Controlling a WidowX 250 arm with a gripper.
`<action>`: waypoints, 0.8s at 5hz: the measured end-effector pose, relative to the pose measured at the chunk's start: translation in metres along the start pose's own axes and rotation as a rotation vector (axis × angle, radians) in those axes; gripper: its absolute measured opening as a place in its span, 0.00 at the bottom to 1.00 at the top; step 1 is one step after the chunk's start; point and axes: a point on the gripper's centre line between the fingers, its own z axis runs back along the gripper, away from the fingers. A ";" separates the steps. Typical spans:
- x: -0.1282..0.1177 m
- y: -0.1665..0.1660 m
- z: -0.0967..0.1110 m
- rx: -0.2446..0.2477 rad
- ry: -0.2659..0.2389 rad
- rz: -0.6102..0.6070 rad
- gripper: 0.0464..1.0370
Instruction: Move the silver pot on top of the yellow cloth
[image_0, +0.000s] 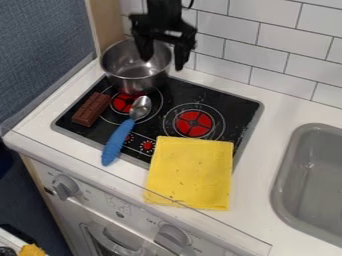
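One black two-finger pincer (162, 64), open wide, its fingers astride the rim of one round silver metal pot (133, 82), contact unclear.

One camera view: from above the bench (259, 165), fairly near, slanting down across stovetop (230, 107) and sink (317, 175), toward tiled wall (274, 45).

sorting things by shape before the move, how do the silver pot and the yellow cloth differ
The silver pot is round, hollow and shiny, while the yellow cloth is flat, four-sided and dull. The pot is at the back of the black stove top; the cloth lies over its front edge onto the white counter. Both are plain, without a printed pattern.
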 end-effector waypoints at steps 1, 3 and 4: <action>-0.008 -0.001 -0.034 -0.025 0.066 -0.005 0.96; -0.006 0.000 -0.043 -0.015 0.058 -0.011 0.62; -0.008 0.000 -0.043 -0.014 0.062 -0.012 0.32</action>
